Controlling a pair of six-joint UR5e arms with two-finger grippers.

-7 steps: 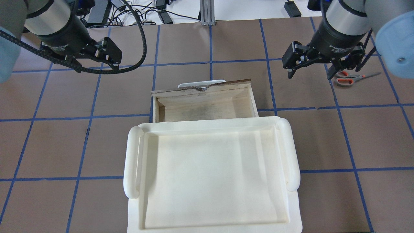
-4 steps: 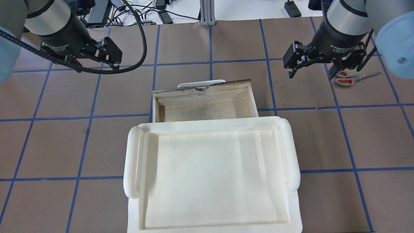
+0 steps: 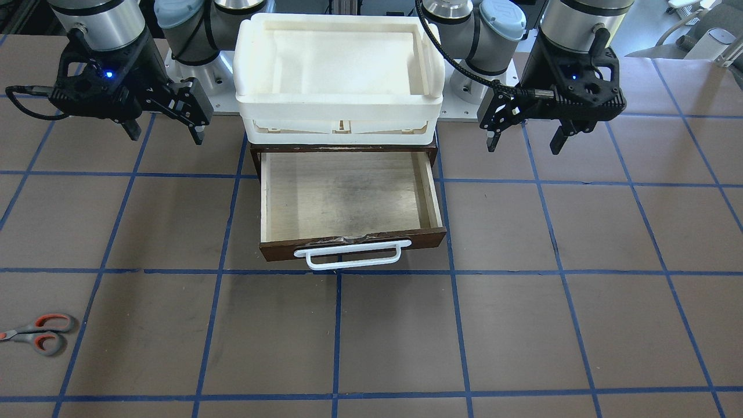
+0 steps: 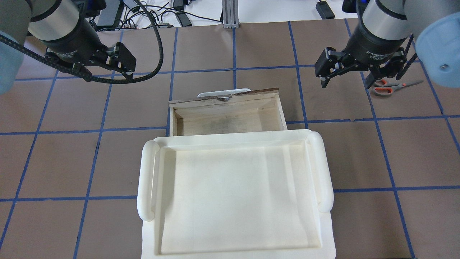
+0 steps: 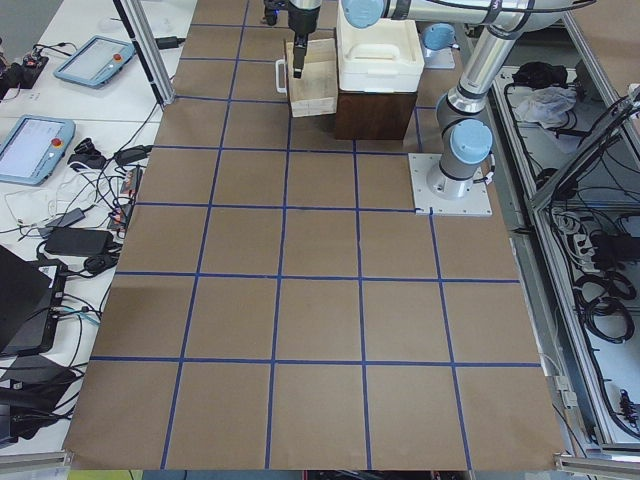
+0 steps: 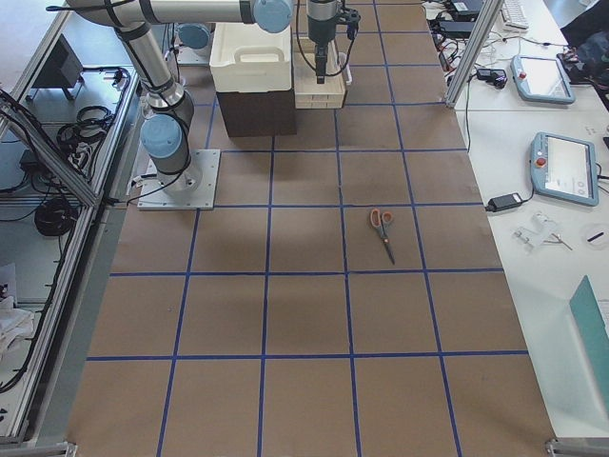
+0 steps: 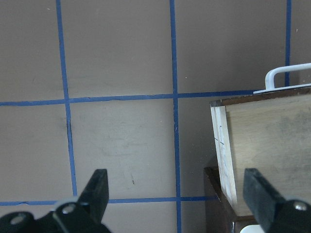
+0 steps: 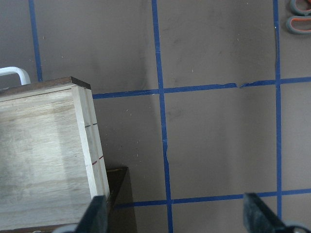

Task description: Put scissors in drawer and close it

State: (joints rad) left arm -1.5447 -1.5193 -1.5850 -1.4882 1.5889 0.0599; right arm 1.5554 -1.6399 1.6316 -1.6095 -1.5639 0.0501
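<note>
Brown paper with blue tape lines covers the bench, and the scissors (image 3: 23, 334) lie flat on it, far off to my right side and well apart from the drawer (image 3: 348, 200). They are a bit farther out from me than the drawer's front. I think they are light and stiff, and the metal blades look smooth, so they may slip. They lie low on the paper, so I think it is hard to get under them. The best spot to grab looks like the thick grey part, just where the two loops meet. My right hand (image 4: 345, 85) hangs in the air between the drawer and the scissors, with its fingers spread wide and nothing in them. The drawer is pulled out and nothing is in it but a dark smudge. Its white handle (image 3: 347, 255) points away from me. The drawer's wooden side wall stands up, so I think the scissors must go up and over it. A big white tray (image 3: 339, 110) sits on top of the dark box and hides the back of the drawer, so only the front part is open from above. My left hand (image 3: 523, 146) waits by the drawer's other side, also wide open and holding nothing.
</note>
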